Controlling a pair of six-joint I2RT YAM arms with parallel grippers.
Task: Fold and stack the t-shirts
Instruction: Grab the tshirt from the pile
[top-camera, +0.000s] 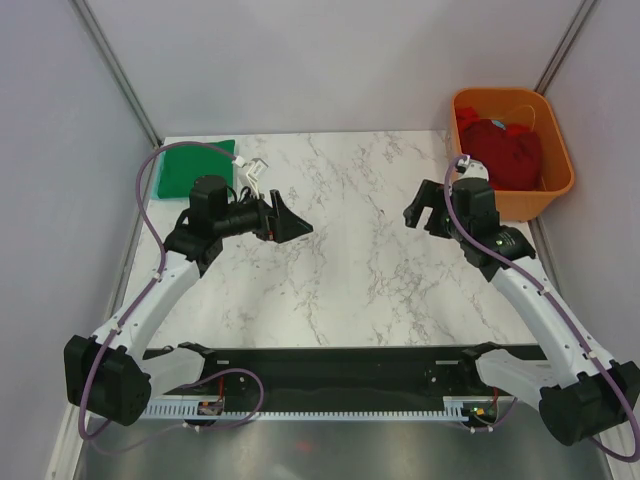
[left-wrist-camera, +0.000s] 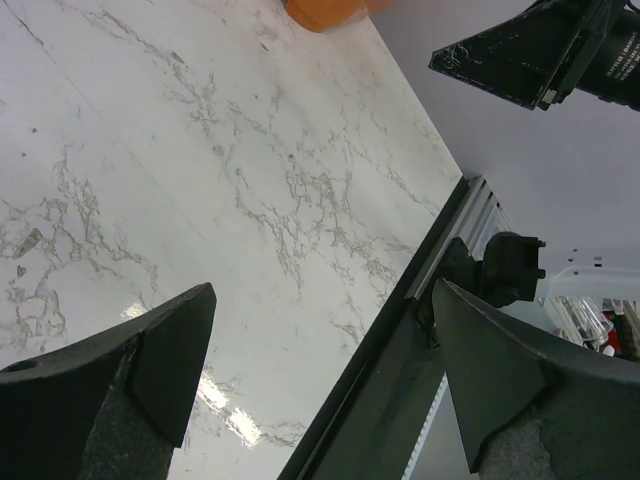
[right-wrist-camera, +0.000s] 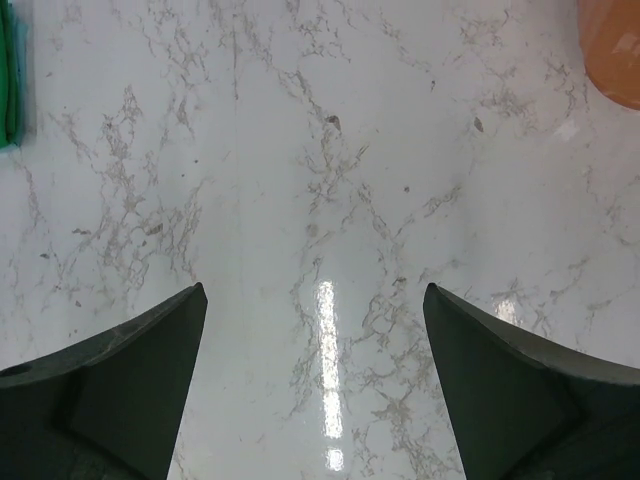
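L claw (top-camera: 287, 216), R claw (top-camera: 422, 207): wide apart, empty

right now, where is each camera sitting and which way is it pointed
top external: above and behind the bases, looking down on the marble table, green t-shirt and orange tub holding a red t-shirt; both arms show, left gripper and right gripper open.
left wrist: faces across the table to the tub and right gripper; left fingers at the bottom.
right wrist: faces down at the table; right fingers at the bottom.
shared: both wrist views catch the tub.
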